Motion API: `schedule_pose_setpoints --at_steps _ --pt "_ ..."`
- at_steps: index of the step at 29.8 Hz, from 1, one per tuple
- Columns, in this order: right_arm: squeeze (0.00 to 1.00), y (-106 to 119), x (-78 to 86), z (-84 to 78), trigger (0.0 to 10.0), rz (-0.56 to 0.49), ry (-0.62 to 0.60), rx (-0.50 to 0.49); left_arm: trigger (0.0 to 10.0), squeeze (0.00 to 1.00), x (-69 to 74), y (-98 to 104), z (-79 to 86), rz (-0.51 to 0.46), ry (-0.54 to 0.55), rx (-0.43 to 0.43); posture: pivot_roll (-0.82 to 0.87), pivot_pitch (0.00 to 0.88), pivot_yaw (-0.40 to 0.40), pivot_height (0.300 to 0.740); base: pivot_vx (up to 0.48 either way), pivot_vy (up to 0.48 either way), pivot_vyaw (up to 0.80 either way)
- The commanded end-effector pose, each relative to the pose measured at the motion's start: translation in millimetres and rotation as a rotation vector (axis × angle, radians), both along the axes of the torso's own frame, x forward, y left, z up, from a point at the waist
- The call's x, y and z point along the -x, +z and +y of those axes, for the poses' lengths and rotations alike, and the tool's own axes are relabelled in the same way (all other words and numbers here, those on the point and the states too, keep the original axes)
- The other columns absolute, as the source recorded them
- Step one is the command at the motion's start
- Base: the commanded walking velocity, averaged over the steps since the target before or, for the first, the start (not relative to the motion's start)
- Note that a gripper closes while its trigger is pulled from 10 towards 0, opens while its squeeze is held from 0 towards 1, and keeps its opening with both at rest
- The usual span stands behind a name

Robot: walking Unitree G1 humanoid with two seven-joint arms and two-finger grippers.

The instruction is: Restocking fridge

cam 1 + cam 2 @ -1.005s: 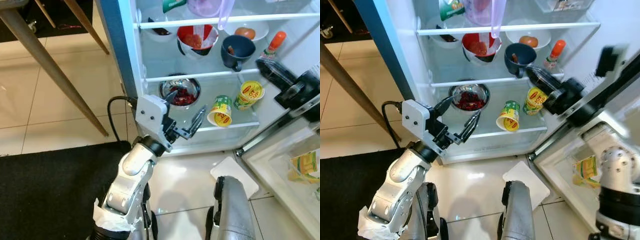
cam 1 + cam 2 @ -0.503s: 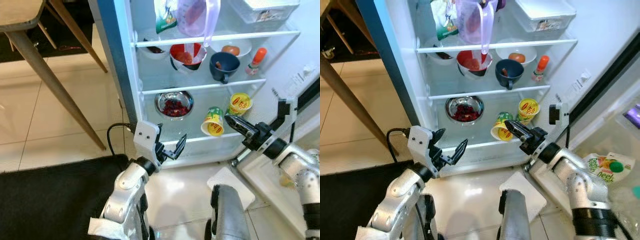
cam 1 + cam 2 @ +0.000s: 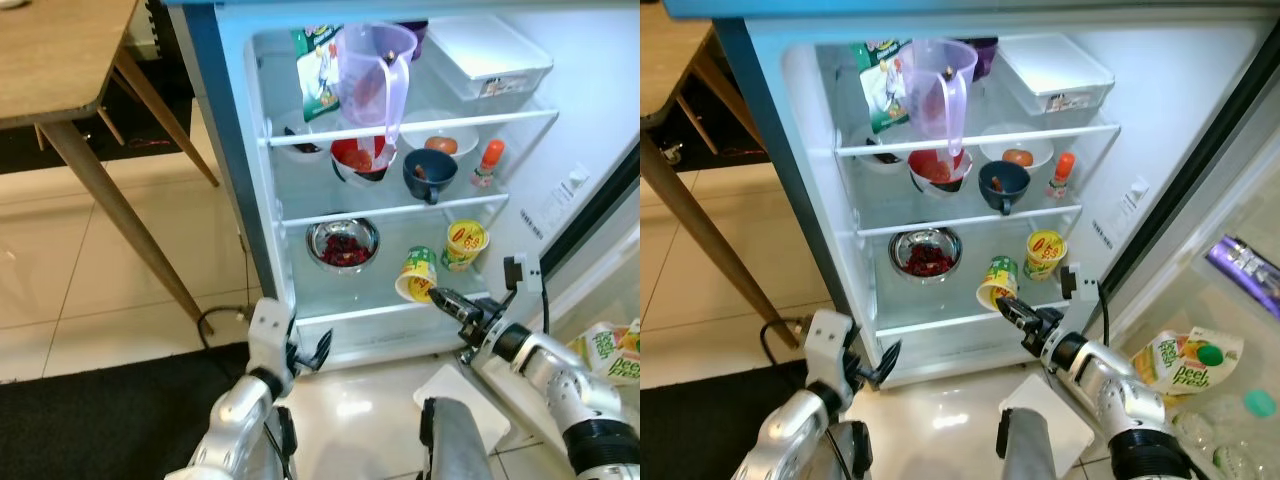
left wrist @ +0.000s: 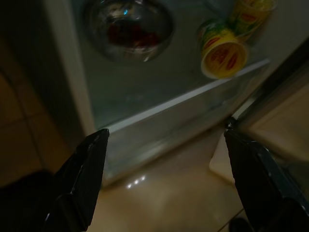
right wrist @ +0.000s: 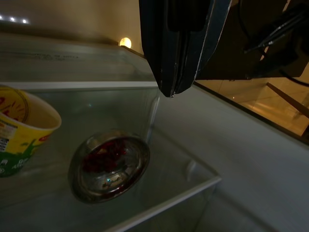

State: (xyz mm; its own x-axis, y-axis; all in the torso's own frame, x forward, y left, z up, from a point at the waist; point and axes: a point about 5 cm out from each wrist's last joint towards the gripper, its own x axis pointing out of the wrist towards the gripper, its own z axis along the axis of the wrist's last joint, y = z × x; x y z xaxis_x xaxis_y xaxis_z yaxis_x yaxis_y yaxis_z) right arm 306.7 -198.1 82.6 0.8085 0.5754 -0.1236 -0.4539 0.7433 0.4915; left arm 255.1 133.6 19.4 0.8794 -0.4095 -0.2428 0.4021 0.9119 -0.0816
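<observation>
Pale floor tiles point(image 3: 60, 290) run up to the open fridge point(image 3: 250, 180), which stands beside a wooden table point(image 3: 50, 60). On its lowest glass shelf point(image 3: 400, 305) a steel bowl of red berries point(image 3: 343, 243) sits left of two yellow noodle cups, one tipped on its side point(image 3: 417, 274), one upright point(image 3: 464, 243). Left gripper point(image 3: 305, 355), fingers spread, hangs low before that shelf. Right gripper point(image 3: 448, 302), fingers pressed together and holding nothing, points at the tipped cup.
</observation>
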Motion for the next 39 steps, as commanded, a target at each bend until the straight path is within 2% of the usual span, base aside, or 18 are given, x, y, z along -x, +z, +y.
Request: schedule_pose_setpoints --at_steps 1,6,13,20,29,30,37,39 --pt "0.0 -7 2.5 -0.2 10.0 0.008 0.006 0.011 10.0 0.0 7.5 -12 10.0 0.036 0.008 -0.038 -0.04 0.067 0.0 0.612 0.0 0.0 0.0" --pt "0.0 -11 3.8 0.9 10.0 0.019 0.016 0.008 10.0 0.0 11.5 -18 12.7 0.058 0.01 -0.048 -0.04 0.063 -0.001 0.621 0.0 0.0 0.0" --pt "0.0 -32 11.0 2.5 10.0 0.06 0.037 0.011 10.0 0.0 15.9 -29 14.1 0.078 -0.005 -0.07 -0.03 0.055 0.0 0.647 0.0 0.0 0.0" --pt "0.0 -38 12.5 -0.7 10.0 0.076 0.024 0.008 10.0 0.0 19.6 -38 18.3 0.106 -0.017 -0.09 -0.03 0.047 0.003 0.673 0.0 0.0 0.0" --pt "0.0 -55 21.5 -5.9 10.0 0.132 0.004 0.02 10.0 0.0 34.7 -55 27.6 0.179 -0.016 -0.134 -0.04 0.038 0.003 0.713 0.0 0.0 0.0" --pt "0.0 -64 28.0 -7.9 10.0 0.171 -0.005 0.039 10.0 0.0 41.3 -61 32.5 0.214 -0.003 -0.146 -0.03 0.032 0.004 0.722 0.0 0.0 0.0" --pt "0.0 -78 38.5 -11.4 10.0 0.234 -0.023 0.074 10.0 0.0 51.2 -70 41.1 0.271 0.021 -0.163 -0.04 0.025 0.004 0.739 0.0 0.0 0.0" --pt "0.0 -90 48.0 -14.8 10.0 0.288 -0.041 0.105 10.0 0.0 59.8 -77 46.8 0.323 0.043 -0.171 -0.04 0.016 0.003 0.74 0.0 0.0 0.0"
